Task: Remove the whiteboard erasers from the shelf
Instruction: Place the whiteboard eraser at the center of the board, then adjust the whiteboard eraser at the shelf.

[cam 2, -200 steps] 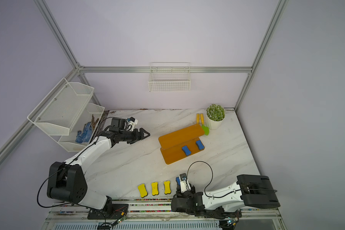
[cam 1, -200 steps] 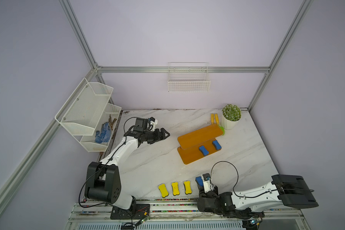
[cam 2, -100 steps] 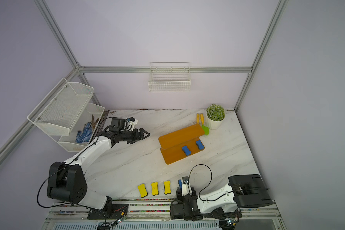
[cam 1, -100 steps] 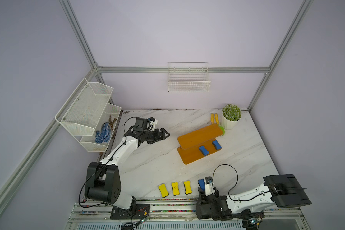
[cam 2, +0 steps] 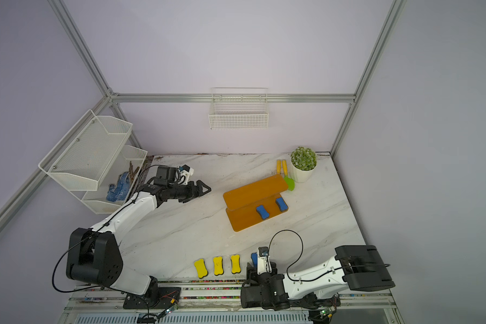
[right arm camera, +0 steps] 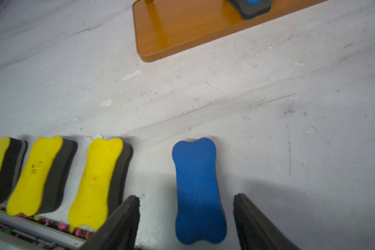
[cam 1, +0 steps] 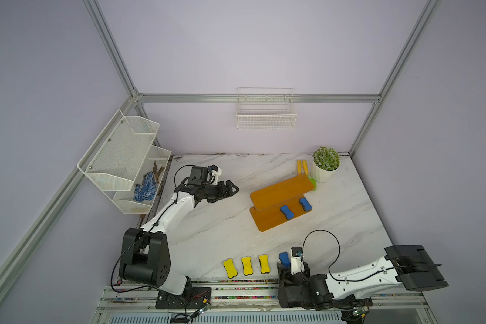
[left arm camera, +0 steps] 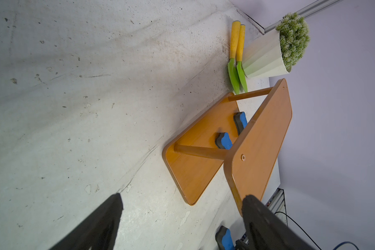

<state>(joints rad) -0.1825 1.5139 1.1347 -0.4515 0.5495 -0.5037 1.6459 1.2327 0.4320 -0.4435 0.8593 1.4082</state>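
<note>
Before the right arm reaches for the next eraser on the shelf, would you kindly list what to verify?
1. Right gripper open astride the blue eraser on the table, not touching: ok.
2. That eraser lies flat beside three yellow erasers: ok.
3. Shelf emptied: not ok, two blue erasers sit on its lower tier.
4. Left gripper open, apart from the shelf: ok.
5. Nothing hidden under the upper tier: cannot tell.

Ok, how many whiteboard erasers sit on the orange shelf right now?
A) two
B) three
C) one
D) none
A: two blue whiteboard erasers lie on the lower board of the orange shelf. Its upper board is bare, while three yellow erasers and a third blue eraser lie on the marble table.
</note>
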